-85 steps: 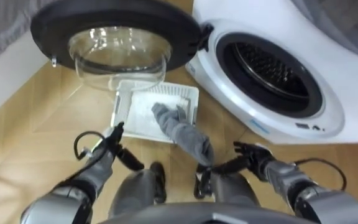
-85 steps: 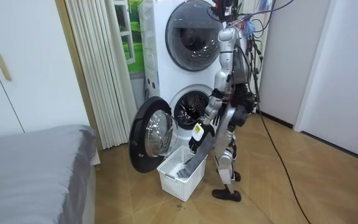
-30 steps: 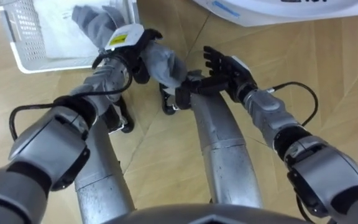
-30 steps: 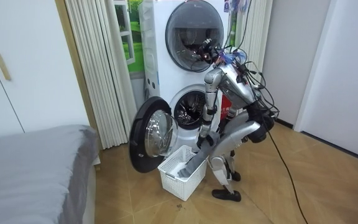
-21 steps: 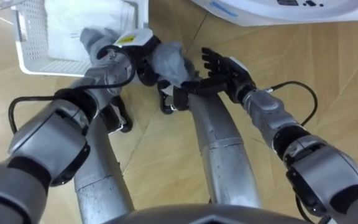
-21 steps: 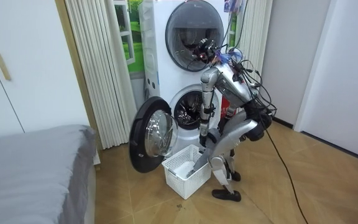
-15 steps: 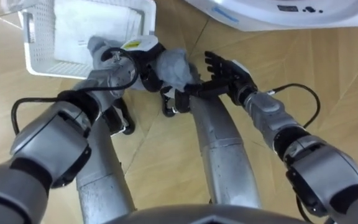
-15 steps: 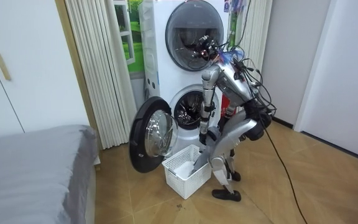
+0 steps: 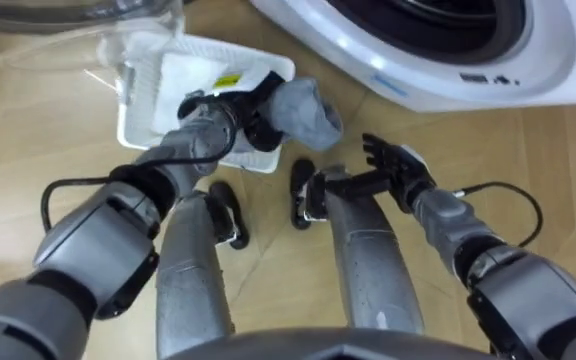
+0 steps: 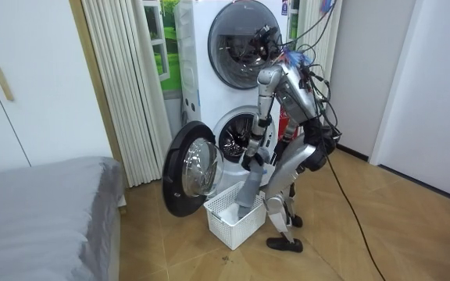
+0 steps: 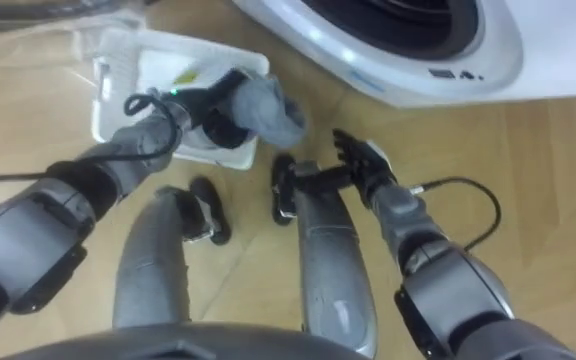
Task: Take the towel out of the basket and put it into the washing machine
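So right now my left hand point(image 9: 230, 118) is curled tight round the top end of the soft grey cloth towel point(image 9: 306, 110), with a bunched lump of it sticking out past my fingers toward the white front-loading washing machine point(image 9: 448, 75). The thing that matters for the next bit: from the head cameras, the dark round drum opening point(image 9: 438, 15) lies up and to the right of that hand, near but not touching, with the machine's white front rim between the towel and the hole. My guess is the move is a lift and a push that way, and both hands will be needed to do it. My right hand point(image 9: 396, 168) is lower and further right, fingers spread and holding nothing, well apart from the towel. What the head views hide is the towel's length. From the room view it hangs long and nearly straight down from my hand, its lower end reaching the white plastic laundry basket point(image 10: 229, 226) on the wooden floor point(image 10: 170, 257); I can't tell if it's touching the bottom. That view also shows the round glass-windowed door point(image 10: 186, 168) swung wide open, off to the side.
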Motion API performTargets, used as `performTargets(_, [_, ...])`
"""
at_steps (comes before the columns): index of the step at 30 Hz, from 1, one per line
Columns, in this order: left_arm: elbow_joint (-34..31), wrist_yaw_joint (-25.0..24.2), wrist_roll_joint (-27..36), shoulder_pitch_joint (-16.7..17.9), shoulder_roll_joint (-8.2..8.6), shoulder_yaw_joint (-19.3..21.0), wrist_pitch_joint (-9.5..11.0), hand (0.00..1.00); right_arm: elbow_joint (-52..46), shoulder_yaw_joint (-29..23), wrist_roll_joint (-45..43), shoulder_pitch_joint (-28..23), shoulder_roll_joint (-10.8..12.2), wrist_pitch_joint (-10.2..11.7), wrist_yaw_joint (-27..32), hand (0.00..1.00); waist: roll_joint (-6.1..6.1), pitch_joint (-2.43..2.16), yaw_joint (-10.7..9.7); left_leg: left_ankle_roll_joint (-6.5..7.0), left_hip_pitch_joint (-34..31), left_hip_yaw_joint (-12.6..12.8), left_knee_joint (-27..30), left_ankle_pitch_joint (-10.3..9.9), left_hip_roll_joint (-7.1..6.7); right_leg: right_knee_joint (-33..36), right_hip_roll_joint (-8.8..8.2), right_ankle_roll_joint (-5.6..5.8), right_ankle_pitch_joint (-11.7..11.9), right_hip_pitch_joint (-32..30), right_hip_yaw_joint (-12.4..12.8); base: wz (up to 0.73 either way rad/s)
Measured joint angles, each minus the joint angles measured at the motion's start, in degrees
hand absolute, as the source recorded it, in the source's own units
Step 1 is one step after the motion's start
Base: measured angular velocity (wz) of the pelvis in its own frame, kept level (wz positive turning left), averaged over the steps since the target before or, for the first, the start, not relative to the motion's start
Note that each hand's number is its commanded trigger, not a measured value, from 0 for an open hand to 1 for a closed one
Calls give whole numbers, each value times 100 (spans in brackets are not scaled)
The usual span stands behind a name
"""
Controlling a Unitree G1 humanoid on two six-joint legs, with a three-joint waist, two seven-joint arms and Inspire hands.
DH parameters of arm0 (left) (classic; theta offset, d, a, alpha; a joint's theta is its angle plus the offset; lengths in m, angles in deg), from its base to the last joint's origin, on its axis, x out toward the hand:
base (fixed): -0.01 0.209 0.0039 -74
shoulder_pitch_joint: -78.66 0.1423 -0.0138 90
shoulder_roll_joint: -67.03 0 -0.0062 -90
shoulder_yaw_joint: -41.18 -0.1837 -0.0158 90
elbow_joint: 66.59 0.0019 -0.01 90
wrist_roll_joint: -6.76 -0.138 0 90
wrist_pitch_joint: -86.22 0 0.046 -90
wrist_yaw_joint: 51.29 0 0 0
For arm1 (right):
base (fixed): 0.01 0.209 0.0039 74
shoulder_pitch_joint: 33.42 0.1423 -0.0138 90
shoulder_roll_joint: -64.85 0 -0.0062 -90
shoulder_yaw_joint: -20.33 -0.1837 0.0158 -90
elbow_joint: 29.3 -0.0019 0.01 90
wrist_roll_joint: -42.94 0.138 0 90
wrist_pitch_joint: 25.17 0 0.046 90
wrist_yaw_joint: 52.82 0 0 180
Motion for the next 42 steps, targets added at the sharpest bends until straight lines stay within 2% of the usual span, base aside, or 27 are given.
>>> performTargets(3, [-256,251,461,15,-67,203,33,100,-31,-5,-261,-12,-75,-105,5,0,21,-5,100,1,299,7,-211,75,-98,-93,-72,21,-5,260,-1,12])
performTargets(7, [-457,276,1610,153,-51,359,114,100,-131,-59,-645,-19,-69,-162,-22,0,26,-8,141,-15,674,-1,-410,120,-131,-259,-77,47,-5,626,-21,4])
performTargets(9, [-559,117,2253,202,-20,420,115,100,-204,-68,-745,4,-57,-158,-2,0,23,-10,148,-17,726,9,-487,160,-153,-312,-69,71,18,661,10,0])
performTargets(11, [-804,-218,3302,405,91,431,117,100,-236,-70,-756,-22,-35,-162,2,0,24,-14,222,-20,770,8,-494,167,-150,-327,-68,69,23,710,3,0])
performTargets(12, [-851,-328,3549,453,115,421,117,100,-243,-70,-783,-42,-29,-162,3,0,24,-15,243,-22,777,-2,-492,167,-148,-337,-65,69,23,726,-5,3])
performTargets(15, [-1010,-1073,5129,695,318,414,114,100,-307,-75,-834,-106,65,-174,-2,0,18,-33,320,-23,778,-37,-487,191,-151,-412,-54,78,46,764,-38,3])
performTargets(16, [-1011,-1216,5381,741,337,407,113,100,-308,-103,-847,-109,102,-193,-4,0,11,-52,323,-23,778,-37,-509,192,-151,-421,-53,78,52,765,-38,0])
performTargets(17, [-1011,-1498,5871,862,368,399,101,100,-328,-121,-885,-138,163,-218,-12,0,14,-108,319,-21,780,-48,-551,197,-159,-445,-55,84,61,772,-46,0])
performTargets(18, [-1010,-1641,6073,925,394,400,91,100,-361,-137,-890,-170,179,-227,-17,0,18,-131,322,-20,785,-56,-559,206,-161,-467,-53,86,69,788,-55,4])
performTargets(19, [-1011,-1870,6530,1034,455,394,55,100,-424,-175,-878,-238,204,-264,-23,0,16,-155,332,-18,823,-62,-570,223,-157,-532,-52,90,91,848,-88,7])
performTargets(20, [-1011,-2033,6964,1118,504,363,-12,100,-429,-208,-877,-267,224,-312,-28,0,14,-210,339,-10,848,-70,-627,241,-160,-603,-48,98,119,894,-113,7])
performTargets(23, [-1010,-2465,7675,1309,527,233,-170,100,-439,-340,-1006,-273,228,-492,-35,0,-43,-252,404,15,1084,-31,-914,341,-194,-845,-33,127,235,1102,-98,-3])
performTargets(27, [-1005,-2959,8278,1547,524,188,-434,100,-512,-451,-1168,-294,236,-659,-13,0,-88,-290,431,29,1245,-11,-1180,452,-206,-1147,14,157,393,1276,-100,-1])
performTargets(29, [-1004,-3153,8707,1654,529,156,-581,100,-567,-453,-1210,-292,235,-731,-11,0,-90,-290,416,36,1230,-12,-1288,519,-197,-1316,43,152,504,1294,-130,-2])
performTargets(32, [-1004,-3332,9031,1781,499,38,-705,100,-694,-474,-1307,-386,227,-877,-9,0,-87,-292,430,33,1242,-29,-1360,553,-185,-1454,78,157,564,1346,-158,0])
performTargets(37, [-1003,-3602,9246,1908,484,-64,-878,100,-794,-488,-1615,-430,242,-1027,-17,0,-74,-299,475,29,1245,-44,-1399,560,-179,-1531,117,167,601,1361,-133,-1])
performTargets(40, [-991,-3767,9250,1906,482,-64,-938,100,-865,-488,-1706,-436,242,-1045,-10,0,-69,-302,510,28,1249,-42,-1407,560,-178,-1530,121,167,601,1357,-129,0])
performTargets(41, [-981,-3793,9251,1906,482,-66,-950,100,-869,-487,-1724,-437,242,-1047,-2,19,-66,-303,532,28,1255,-42,-1409,560,-179,-1523,122,167,601,1357,-127,0])
performTargets(42, [-972,-3802,9257,1911,482,-66,-957,100,-873,-486,-1741,-442,242,-1050,2,100,-59,-307,547,27,1256,-42,-1412,560,-179,-1520,122,167,600,1358,-127,0])
